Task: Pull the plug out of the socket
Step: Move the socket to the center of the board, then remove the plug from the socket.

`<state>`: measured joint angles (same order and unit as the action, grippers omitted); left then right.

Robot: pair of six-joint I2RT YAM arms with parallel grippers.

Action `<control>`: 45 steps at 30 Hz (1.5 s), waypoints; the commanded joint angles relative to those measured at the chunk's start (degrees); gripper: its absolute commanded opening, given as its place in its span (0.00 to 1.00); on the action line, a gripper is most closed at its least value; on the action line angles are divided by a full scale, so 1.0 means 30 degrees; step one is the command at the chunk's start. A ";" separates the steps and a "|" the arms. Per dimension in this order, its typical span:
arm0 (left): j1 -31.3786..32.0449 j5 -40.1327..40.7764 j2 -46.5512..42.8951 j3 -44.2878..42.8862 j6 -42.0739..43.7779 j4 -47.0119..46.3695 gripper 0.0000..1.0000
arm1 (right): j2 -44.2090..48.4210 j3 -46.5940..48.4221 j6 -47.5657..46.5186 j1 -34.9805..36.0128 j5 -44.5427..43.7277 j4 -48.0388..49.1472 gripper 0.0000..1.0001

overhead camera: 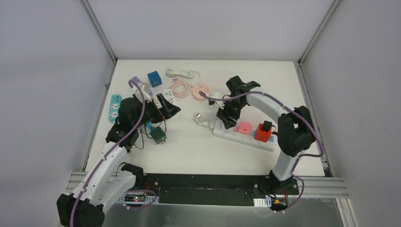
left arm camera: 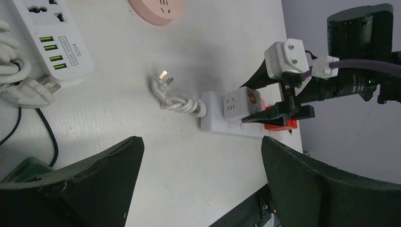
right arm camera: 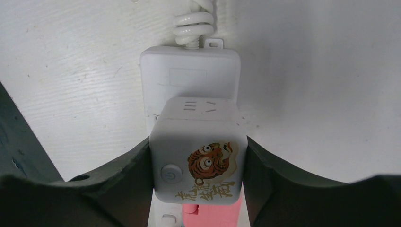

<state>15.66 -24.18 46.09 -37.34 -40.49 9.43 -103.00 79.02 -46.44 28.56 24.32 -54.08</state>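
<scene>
The white desk (overhead camera: 189,156) carries several socket blocks. The biggest is a long white power strip (overhead camera: 236,137) on the right side. A teal strip (overhead camera: 115,108) lies by the left wall, a white strip with green ports (left arm camera: 52,33) at the back, and a round pink block (overhead camera: 201,91) beside a coiled pink cable (overhead camera: 179,88).

The long strip holds three plugs in a row. The white cube plug (right arm camera: 198,137) sits at the end where the strip's own twisted cord (left arm camera: 182,101) comes out, a pink plug (overhead camera: 244,127) is next to it, and a red plug (overhead camera: 263,134) comes last with a black piece on top. The cube has rounded corners, a round button on its top face and a tiger sticker with gold lettering. It is seated in the strip.

The right claw (right arm camera: 197,163) is grasping that cube, one dark finger pressed flat against each side. The left claw (left arm camera: 201,144) hangs released over the left half of the desk, fingers spread wide with nothing between them. A small blue cube (overhead camera: 154,78) sits at the back.
</scene>
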 commanded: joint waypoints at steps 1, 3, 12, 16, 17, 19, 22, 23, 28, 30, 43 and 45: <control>-0.0093 -0.0180 -0.0687 0.0272 0.0743 -0.0564 0.98 | 0.1771 -0.0586 -0.2657 0.1327 0.0432 -0.0242 0.04; -0.0093 -0.0334 -0.0784 0.0340 0.0897 -0.0565 0.98 | 0.1785 -0.0741 -0.3243 0.2319 0.0056 -0.0303 0.05; -0.0093 -0.0541 -0.2125 0.1134 0.0868 -0.0439 0.98 | 0.1770 -0.0989 -0.1108 0.5478 -0.1784 0.0616 0.36; -0.0093 -0.0386 -0.3143 0.1687 0.0589 -0.0324 0.98 | 0.2368 -0.1605 0.0787 0.5540 -0.2166 0.1142 0.81; -0.0093 -0.0418 -0.3339 0.1782 0.0564 -0.0305 0.98 | 0.2546 -0.1690 0.1033 0.5503 -0.2104 0.1126 0.86; -0.0093 -0.0582 -0.3612 0.1867 0.0573 -0.0357 0.98 | 0.2884 -0.1671 0.1290 0.5369 -0.1790 0.0852 0.97; -0.0093 -0.0856 -0.3743 0.1778 0.0643 -0.0359 0.98 | 0.3199 -0.0947 0.1577 0.4852 -0.0780 -0.0072 1.00; -0.0093 -0.0978 -0.3729 0.1710 0.0651 -0.0371 0.99 | 0.3243 -0.0612 0.1615 0.4637 -0.0426 -0.0424 1.00; -0.0024 -0.1616 -0.3193 0.1172 0.0897 -0.0670 0.99 | 0.3839 0.0745 0.1113 0.3153 0.1951 -0.2353 1.00; 0.0157 -0.1789 -0.2932 0.0993 0.0991 -0.0908 0.99 | 0.4296 0.0908 0.0784 0.2364 0.3267 -0.3045 1.00; 0.7613 0.2253 0.2620 -0.1964 0.7013 -0.1341 0.99 | 0.7002 -0.3079 0.3515 -0.3591 1.3260 -0.0944 0.98; 0.8552 0.2356 0.3757 -0.2574 0.9974 -0.1197 0.99 | 0.7624 -0.4153 0.5069 -0.4425 1.4585 0.0681 0.97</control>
<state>36.91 -20.78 52.45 -40.49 -26.74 7.97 -85.12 71.09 -38.83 18.85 54.72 -60.84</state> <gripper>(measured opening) 0.990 0.976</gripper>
